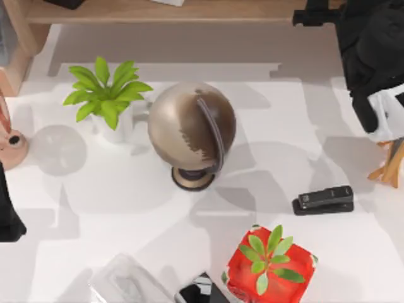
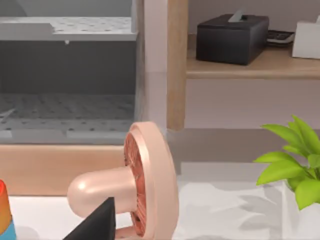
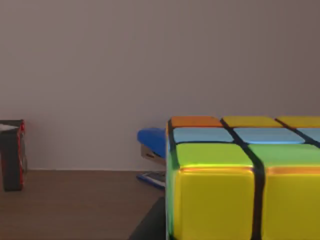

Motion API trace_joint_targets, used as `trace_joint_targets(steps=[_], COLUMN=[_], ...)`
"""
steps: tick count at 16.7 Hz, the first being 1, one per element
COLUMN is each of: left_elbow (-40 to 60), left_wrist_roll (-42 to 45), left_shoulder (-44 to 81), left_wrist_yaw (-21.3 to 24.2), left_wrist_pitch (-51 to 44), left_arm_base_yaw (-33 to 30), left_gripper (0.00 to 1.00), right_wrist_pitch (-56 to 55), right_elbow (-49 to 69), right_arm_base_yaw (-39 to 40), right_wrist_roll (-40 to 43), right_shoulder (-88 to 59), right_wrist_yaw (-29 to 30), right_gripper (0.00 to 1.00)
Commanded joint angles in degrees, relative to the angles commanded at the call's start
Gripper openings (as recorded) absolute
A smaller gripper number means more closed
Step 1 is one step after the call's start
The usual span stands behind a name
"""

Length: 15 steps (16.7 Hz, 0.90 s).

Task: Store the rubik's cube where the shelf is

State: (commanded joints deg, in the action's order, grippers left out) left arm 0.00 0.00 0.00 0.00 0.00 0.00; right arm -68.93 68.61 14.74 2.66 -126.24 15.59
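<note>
At one o'clock over the smooth wooden shelf (image 1: 189, 11), my right arm carries the glossy, black-gridded rubik's cube (image 3: 245, 180) above the brown board; I cannot tell its claw's grip. Left arm parks at nine o'clock.

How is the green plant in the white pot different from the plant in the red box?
The plant in the white pot is bigger and has long light-green leaves, while the plant in the red box is smaller, with shorter, darker leaves. The first stands on the table's left side beside the globe; the second stands at the near edge, toward the right. Both are upright and green.
</note>
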Motion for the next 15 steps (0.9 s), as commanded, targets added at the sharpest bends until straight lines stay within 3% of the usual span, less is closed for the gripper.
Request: trace_joint_targets(steps=[7,15], left_elbow=[0.0,0.0], left_wrist_roll=[0.0,0.0], left_shoulder=[0.0,0.0], left_wrist_yaw=[0.0,0.0], left_wrist_pitch=[0.0,0.0], left_arm_base_yaw=[0.0,0.0], left_gripper=[1.0,1.0], right_wrist_pitch=[1.4,1.4], right_elbow=[4.1,4.1], right_arm_base_yaw=[-1.2,-1.2], right_wrist_roll=[-0.2,-0.2], right_shoulder=[-2.3,-2.3], right_wrist_yaw=[-0.2,-0.2], right_gripper=[0.0,0.6])
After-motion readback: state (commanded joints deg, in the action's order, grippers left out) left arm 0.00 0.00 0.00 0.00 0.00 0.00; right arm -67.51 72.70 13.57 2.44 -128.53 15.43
